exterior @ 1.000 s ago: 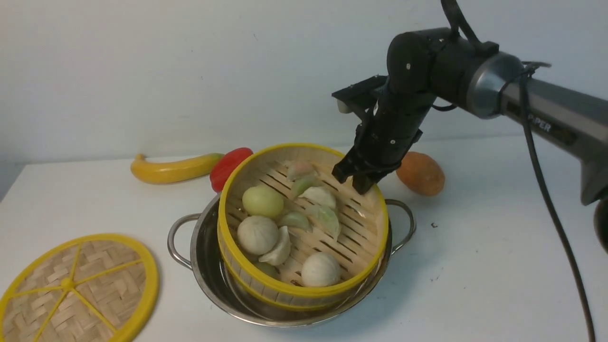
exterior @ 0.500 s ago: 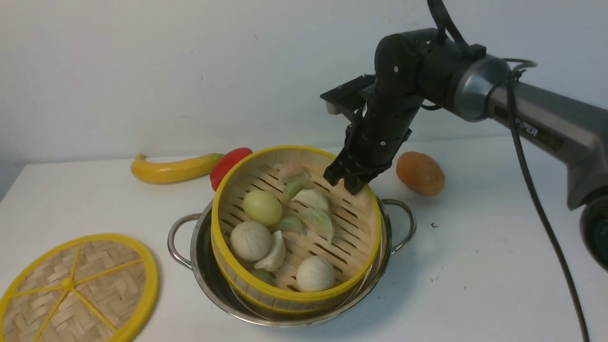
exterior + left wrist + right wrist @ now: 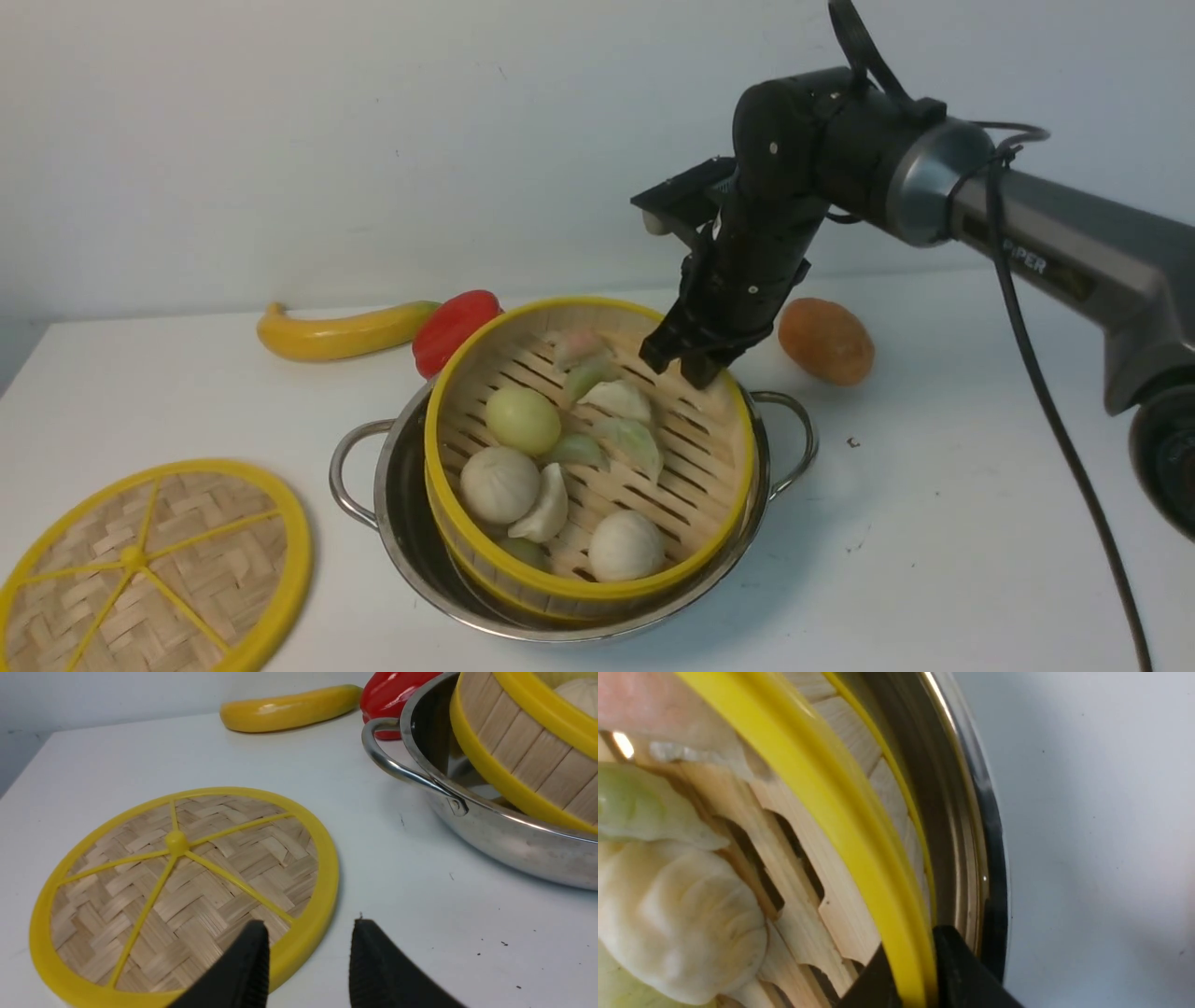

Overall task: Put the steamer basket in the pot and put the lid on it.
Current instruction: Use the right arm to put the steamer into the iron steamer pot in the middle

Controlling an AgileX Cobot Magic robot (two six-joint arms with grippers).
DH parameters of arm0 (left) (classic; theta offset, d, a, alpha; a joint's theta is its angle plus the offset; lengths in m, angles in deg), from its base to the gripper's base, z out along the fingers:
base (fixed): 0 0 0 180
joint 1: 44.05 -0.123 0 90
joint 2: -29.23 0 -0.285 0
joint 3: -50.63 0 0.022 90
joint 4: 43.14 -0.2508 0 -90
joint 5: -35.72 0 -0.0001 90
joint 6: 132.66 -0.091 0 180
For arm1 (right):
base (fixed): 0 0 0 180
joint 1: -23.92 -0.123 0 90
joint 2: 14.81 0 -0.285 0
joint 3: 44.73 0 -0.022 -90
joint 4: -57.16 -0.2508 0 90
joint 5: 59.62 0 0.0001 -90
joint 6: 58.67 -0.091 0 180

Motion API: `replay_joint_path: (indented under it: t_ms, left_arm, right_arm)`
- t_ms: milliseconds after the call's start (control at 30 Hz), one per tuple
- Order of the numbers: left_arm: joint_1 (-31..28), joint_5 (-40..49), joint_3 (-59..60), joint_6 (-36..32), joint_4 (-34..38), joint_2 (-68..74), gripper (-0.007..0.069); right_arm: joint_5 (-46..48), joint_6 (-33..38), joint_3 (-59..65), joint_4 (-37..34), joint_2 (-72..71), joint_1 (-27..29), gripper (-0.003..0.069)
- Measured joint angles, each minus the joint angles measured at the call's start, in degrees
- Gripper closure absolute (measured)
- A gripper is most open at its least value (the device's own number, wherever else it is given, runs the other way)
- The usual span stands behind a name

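Right wrist view: right claw (image 3: 915,970) pinches the steamer basket (image 3: 831,807) by its stiff yellow rim. Light bamboo, loose buns (image 3: 677,924), likely tips easily. Left claw (image 3: 308,952) gapes near the lid (image 3: 177,872).

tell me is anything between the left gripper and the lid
Nothing visible does. The left gripper is open, and its fingers show on either side of the rim of the lid.
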Motion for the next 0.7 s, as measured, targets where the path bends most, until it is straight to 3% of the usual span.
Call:
replay_joint_path:
  t_ms: [133, 367, 467, 700]
  left_arm:
    - [0.0, 0.0, 0.0, 0.0, 0.0, 0.0, 0.0386]
    - [0.0, 0.0, 0.0, 0.0, 0.0, 0.0, 0.0386]
    - [0.0, 0.0, 0.0, 0.0, 0.0, 0.0, 0.0386]
    - [0.0, 0.0, 0.0, 0.0, 0.0, 0.0, 0.0386]
  right_arm:
    - [0.0, 0.0, -0.1, -0.1, 0.0, 0.0, 0.0563]
    - [-0.3, 0.9, -0.4, -2.2, 0.1, 0.0, 0.0325]
    - [-0.3, 1.2, -0.6, -2.2, 0.3, -0.1, 0.0292]
    - [-0.3, 1.5, -1.9, -2.3, 0.7, -0.7, 0.0289]
